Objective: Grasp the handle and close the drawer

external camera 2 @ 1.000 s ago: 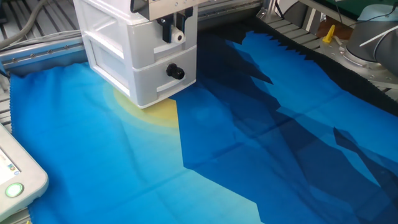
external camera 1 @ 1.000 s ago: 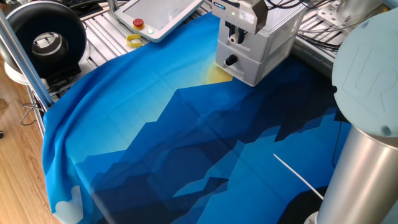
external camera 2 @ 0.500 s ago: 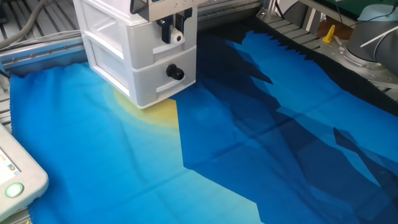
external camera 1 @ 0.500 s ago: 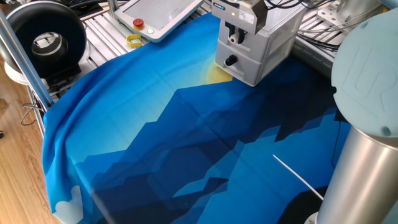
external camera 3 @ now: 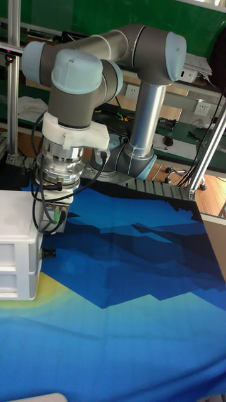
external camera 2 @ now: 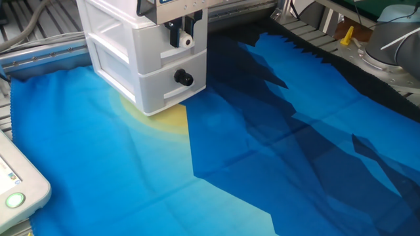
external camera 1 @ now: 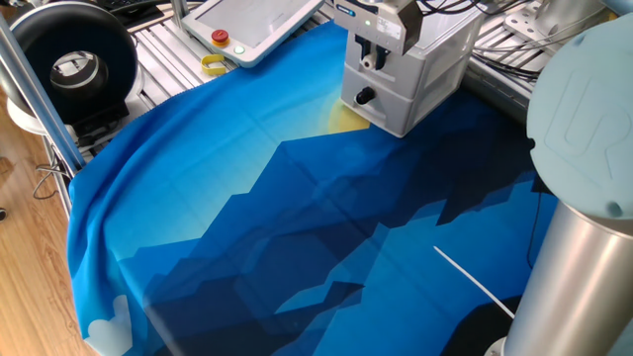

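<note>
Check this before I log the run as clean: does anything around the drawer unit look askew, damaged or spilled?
Nothing stands out. The drawer unit sits upright on the blue cloth, the gripper is at the white handle, and the black knob below looks intact. No spills visible.

White drawer (external camera 2: 125,49), black knob (external camera 2: 183,78), and blue geometric cloth (external camera 2: 262,151) fading yellow.

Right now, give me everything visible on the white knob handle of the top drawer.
The handle is a small round white knob, plastic by its look, projecting from the front of the upper drawer of the white cabinet. It sits directly above the black knob of the lower drawer. The gripper comes down from above with a dark finger on each side of it; whether the pads press the knob cannot be judged. The drawer front looks about flush with the one below.
</note>
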Motion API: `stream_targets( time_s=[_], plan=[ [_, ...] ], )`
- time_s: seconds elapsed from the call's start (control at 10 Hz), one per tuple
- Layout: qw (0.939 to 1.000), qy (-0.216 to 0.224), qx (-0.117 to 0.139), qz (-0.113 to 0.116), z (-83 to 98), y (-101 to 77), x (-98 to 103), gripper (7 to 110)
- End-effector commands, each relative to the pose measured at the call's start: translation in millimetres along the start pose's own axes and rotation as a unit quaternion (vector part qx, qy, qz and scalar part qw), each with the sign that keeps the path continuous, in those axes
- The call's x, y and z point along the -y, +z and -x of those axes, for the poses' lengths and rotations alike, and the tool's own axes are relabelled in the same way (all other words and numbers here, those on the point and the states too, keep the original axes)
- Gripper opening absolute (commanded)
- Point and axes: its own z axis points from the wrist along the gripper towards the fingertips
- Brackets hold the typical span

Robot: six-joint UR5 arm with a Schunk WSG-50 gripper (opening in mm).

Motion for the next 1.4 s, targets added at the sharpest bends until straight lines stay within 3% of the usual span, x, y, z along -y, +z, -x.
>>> stream_targets(
  time_s=[0.0, 0.2, 0.4, 0.6, 0.8, 1.3],
  plan=[
    [1.0000, 0.002, 0.008, -0.004, 3.1, -1.1, 1.6, 7],
    [0.9999, -0.011, 0.006, -0.005, 2.4, -1.0, 1.9, 7],
    [0.9977, -0.053, 0.001, -0.042, 0.9, -1.8, 20.8, 7],
    [0.9967, -0.074, -0.004, -0.034, -1.3, -1.5, 17.0, 7],
    [0.9963, -0.070, -0.038, -0.032, -18.7, -2.2, 17.0, 7],
    [0.9953, -0.035, -0.050, -0.075, -24.6, -5.0, 37.6, 7]
  ],
)
